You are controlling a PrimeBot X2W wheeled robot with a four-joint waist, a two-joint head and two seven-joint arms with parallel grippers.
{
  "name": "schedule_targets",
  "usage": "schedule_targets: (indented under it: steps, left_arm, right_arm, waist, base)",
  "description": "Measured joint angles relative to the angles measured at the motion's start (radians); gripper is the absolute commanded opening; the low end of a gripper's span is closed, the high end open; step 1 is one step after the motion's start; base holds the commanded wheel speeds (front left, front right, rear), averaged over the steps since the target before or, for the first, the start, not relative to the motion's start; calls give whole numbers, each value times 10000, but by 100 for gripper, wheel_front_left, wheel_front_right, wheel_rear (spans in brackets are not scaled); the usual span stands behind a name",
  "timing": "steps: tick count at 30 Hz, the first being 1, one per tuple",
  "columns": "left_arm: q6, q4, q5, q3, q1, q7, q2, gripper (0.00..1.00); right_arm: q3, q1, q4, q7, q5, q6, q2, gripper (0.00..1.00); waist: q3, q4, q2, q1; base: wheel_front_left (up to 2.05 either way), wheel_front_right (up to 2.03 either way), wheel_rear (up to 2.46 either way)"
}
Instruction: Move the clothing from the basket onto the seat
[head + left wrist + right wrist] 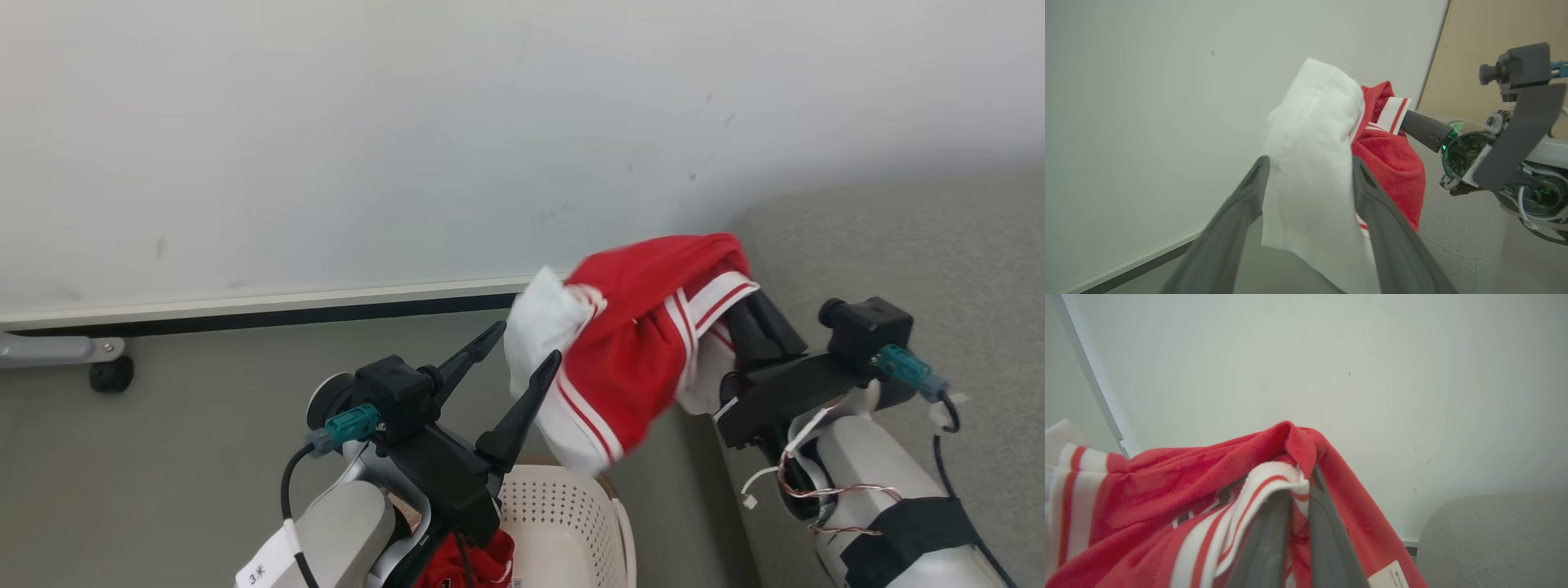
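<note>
Our right claw (755, 322) is closed on the striped garment (629, 359), and its two dark fingers (1274, 539) lie narrow together with a white ribbed band and red cloth pinched between them. The garment hangs in the air in front of the pale wall (326, 122). It sits just beside the seat's left edge, and its lowest white fold dangles over the far rim of the basket (563, 506). It touches neither, as far as we can tell.

Our left claw (528, 343) stands wide, grasping nothing. In the left wrist view the garment's white panel (1310, 163) hangs between the spread fingers (1237, 216) of this claw (1309, 163). We cannot tell whether the cloth touches them.

The grey seat (939, 245) lies at our right, under and behind the right arm. It also shows in the lower right of the right wrist view (1494, 539).

The basket stands on the floor (204, 425) below our left arm. The plain red garment (469, 563) lies inside it, partly hidden by that arm.

A white label (1386, 575) shows on the striped garment's red cloth (1167, 486) near the right claw (1300, 490).
</note>
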Motion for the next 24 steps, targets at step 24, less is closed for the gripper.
schedule_targets:
  steps: [24]
  left_arm:
    - [90,-539,111,-199,614,-71,426,100]
  right_arm:
    - [-1085,1782,-3010,-44,-646,-512,-696,0]
  waist:
    - [212,-2458,0,0]
  base:
    - [0,0,0]
